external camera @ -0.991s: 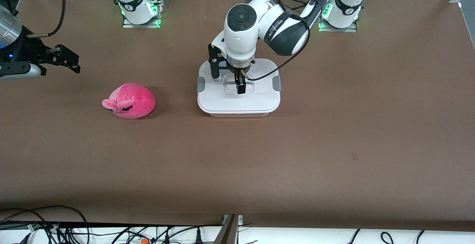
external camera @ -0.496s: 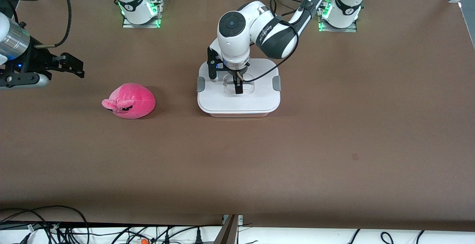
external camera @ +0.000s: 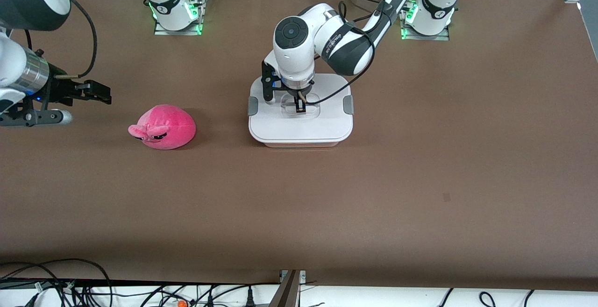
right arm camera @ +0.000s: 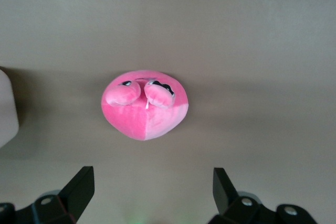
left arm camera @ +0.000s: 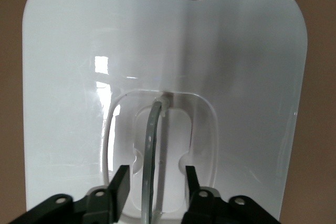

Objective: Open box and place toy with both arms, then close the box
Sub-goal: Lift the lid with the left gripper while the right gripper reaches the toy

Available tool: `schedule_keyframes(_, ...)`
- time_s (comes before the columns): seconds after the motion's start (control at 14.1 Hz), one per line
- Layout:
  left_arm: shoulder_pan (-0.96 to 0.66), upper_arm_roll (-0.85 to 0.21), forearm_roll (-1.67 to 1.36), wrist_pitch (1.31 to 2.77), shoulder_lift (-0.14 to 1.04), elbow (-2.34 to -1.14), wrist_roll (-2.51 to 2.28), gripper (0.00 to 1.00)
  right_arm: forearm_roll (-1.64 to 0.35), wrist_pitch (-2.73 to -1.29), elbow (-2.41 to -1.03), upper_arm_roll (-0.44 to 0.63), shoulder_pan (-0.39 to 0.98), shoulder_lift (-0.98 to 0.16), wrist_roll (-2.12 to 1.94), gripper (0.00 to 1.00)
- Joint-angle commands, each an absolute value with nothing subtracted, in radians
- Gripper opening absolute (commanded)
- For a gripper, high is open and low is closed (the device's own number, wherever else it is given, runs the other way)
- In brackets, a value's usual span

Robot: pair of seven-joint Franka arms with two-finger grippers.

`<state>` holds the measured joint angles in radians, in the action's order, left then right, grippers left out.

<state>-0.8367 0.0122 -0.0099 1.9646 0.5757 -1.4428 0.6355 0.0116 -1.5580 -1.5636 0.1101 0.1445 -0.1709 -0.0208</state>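
Left gripper (external camera: 300, 107) lowered into the recessed centre of the box (external camera: 327, 124) lid, fingers (left arm camera: 122, 182) parted narrowly on either side of the clear handle (left arm camera: 153, 145), close to it but not seen pressing it. Lid on, grey side clips (external camera: 348, 105) seated at both short ends. Box placed mid-table, closer to the robot bases than to the front camera.

Right gripper (external camera: 100, 95) held in the air over bare table toward the right arm's end, fingers (right arm camera: 80, 187) spread wide, nothing between them. Toy (external camera: 163, 126) lying on the table beside the box, well apart from it toward the right arm's end, face turned away from the box; seen straight ahead in the right wrist view (right arm camera: 145, 103).

Lettering present on the black band of the left arm's wrist, too small to read.

Cables (external camera: 56, 283) bunched along the table (external camera: 420, 181) edge nearest the front camera. Nothing standing between toy and box
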Motion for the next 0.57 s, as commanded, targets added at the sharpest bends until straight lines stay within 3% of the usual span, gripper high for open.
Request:
schedule_keyframes(0.0,-0.850,0.025,0.025,1.976,0.575,-1.447,0.643,0.00,0.009,-1.542,-1.558,0.104,0.111,-0.210,-0.040,1.00)
schedule_keyframes(0.5,-0.848,0.023,0.023,1.971,0.568,-1.440,0.637,0.00,-0.049,-1.713,-1.696,0.077,0.138,-0.291,-0.028,1.00)
